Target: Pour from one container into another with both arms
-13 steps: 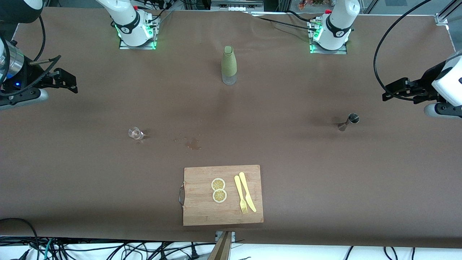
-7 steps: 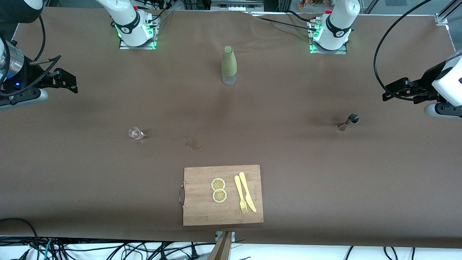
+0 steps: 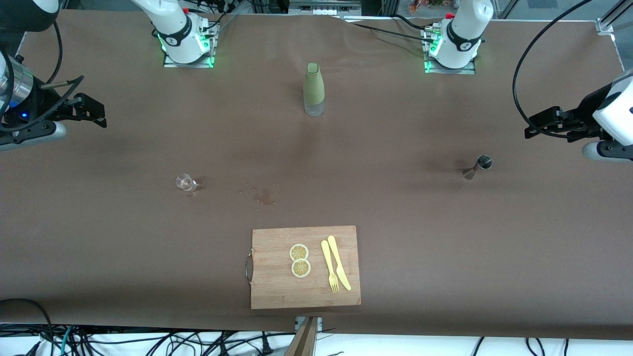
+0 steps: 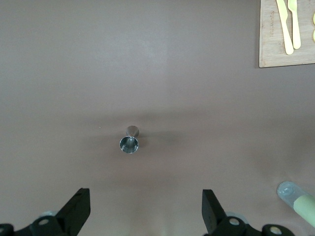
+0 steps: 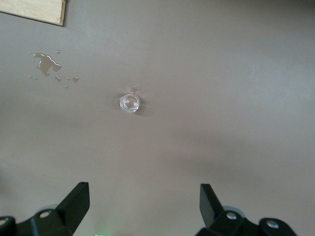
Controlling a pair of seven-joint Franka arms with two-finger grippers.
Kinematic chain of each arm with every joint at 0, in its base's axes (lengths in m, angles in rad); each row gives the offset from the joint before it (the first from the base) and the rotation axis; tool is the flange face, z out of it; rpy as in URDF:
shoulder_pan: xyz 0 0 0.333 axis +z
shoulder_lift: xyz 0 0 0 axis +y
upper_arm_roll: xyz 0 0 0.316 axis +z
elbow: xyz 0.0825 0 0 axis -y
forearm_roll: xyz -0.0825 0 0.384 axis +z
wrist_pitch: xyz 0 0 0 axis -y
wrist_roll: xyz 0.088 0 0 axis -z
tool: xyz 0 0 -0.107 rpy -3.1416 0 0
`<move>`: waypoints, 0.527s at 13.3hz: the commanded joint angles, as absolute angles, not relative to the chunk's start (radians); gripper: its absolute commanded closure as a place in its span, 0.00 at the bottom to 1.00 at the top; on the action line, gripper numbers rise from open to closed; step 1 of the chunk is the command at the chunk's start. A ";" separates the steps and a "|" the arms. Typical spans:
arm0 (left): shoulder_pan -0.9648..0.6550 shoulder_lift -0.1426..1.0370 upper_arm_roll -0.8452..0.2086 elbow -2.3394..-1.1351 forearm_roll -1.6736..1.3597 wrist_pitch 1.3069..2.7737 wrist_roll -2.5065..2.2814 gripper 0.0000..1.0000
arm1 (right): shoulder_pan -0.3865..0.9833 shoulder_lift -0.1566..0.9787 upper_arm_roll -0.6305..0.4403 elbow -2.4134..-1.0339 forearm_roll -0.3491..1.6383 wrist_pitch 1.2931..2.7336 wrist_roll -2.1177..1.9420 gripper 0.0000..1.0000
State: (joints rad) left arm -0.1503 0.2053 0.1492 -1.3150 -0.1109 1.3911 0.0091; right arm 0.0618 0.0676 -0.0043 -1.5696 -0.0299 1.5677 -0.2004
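The silvery steel jigger [image 3: 477,166] stands upright on the brown table toward the left arm's end; from above it shows as an open cone [image 4: 129,143]. The tiny clear glass cup [image 3: 184,183] stands toward the right arm's end, also visible in the right wrist view [image 5: 130,103]. My left gripper [image 3: 533,126] hangs open in the air over the table's end, apart from the jigger, with its gap [image 4: 145,209] empty. My right gripper [image 3: 96,114] hangs open over the table's other end, away from the glass, its gap [image 5: 145,204] empty too.
A tall green-sleeved bottle [image 3: 313,89] stands at mid-table nearer the bases. A wooden cutting board [image 3: 277,287] with two lemon slices [image 3: 299,260], a yellow fork and knife [image 3: 336,267] lies near the front edge. A small liquid spill [image 3: 263,196] wets the table beside the glass.
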 commanded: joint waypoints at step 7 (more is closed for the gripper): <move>-0.152 0.219 0.150 -1.285 -0.077 1.388 0.006 0.00 | 0.064 0.071 -0.005 -1.551 -0.017 1.552 -0.196 0.01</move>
State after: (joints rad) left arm -0.1501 0.2053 0.1507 -1.3150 -0.1109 1.3911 0.0091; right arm 0.0619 0.0677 -0.0043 -1.5696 -0.0299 1.5677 -0.2004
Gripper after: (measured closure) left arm 0.000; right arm 0.004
